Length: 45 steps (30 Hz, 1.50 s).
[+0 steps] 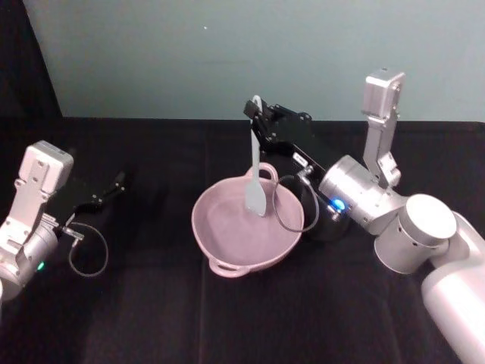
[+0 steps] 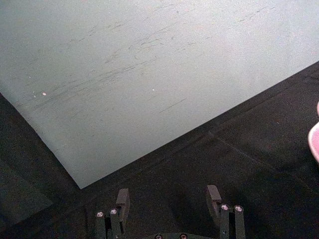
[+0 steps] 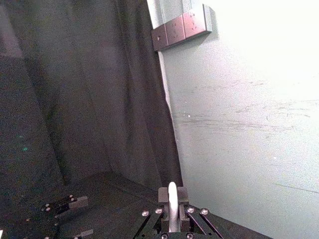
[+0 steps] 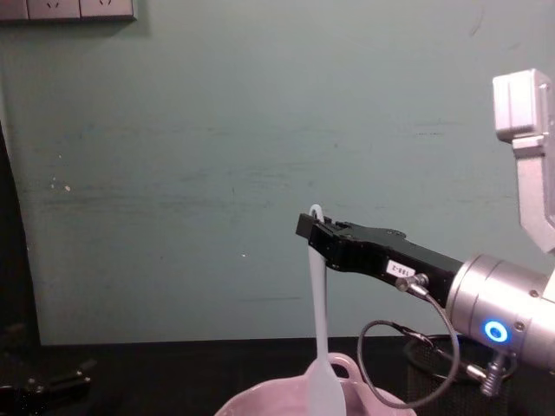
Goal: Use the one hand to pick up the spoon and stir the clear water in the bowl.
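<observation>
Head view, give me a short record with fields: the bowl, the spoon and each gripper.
bowl: pink, at the centre of the black table
spoon: near upright, paddle down within the bowl's rim
right gripper: above the bowl's far side, shut on the spoon's handle end
left gripper: low at the table's left, open, holding nothing
water contact: cannot tell
</observation>
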Tool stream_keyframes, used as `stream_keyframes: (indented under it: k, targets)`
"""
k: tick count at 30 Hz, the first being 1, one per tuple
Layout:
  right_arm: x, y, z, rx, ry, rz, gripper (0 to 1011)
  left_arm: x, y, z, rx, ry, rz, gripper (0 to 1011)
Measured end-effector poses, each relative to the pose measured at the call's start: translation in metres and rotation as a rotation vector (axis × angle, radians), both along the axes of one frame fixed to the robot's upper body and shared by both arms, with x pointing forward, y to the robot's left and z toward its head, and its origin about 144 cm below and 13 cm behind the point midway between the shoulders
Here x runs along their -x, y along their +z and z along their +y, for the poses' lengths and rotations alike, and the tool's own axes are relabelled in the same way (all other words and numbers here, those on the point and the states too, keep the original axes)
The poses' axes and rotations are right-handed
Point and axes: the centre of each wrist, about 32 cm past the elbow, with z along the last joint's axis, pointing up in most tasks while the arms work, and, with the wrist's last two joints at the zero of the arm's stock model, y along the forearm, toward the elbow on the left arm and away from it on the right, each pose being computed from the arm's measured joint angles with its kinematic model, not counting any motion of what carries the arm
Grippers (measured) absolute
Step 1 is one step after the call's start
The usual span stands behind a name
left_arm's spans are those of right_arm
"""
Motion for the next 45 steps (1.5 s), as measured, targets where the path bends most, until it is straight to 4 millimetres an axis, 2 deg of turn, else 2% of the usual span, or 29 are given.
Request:
stream_keyframes:
  k: [12, 28, 33, 37, 42, 45]
  targets:
    - [0.012, 0.005, -0.001, -0.02, 0.01, -0.017, 113, 0.0, 0.0, 0.0, 0.0, 0.0, 0.0, 1011]
    - [0.026, 0.046, -0.022, -0.046, -0.017, -0.111, 113, 0.0, 0.0, 0.0, 0.0, 0.0, 0.0, 1011]
    - [0.032, 0.06, -0.04, -0.054, -0.066, -0.159, 113, 0.0, 0.0, 0.0, 0.0, 0.0, 0.0, 1011]
    - [0.038, 0.064, -0.053, -0.062, -0.103, -0.179, 113, 0.0, 0.0, 0.0, 0.0, 0.0, 0.0, 1011]
    - [0.043, 0.061, -0.068, -0.065, -0.143, -0.181, 113, 0.0, 0.0, 0.0, 0.0, 0.0, 0.0, 1011]
    - [0.045, 0.053, -0.078, -0.069, -0.172, -0.16, 113, 0.0, 0.0, 0.0, 0.0, 0.0, 0.0, 1011]
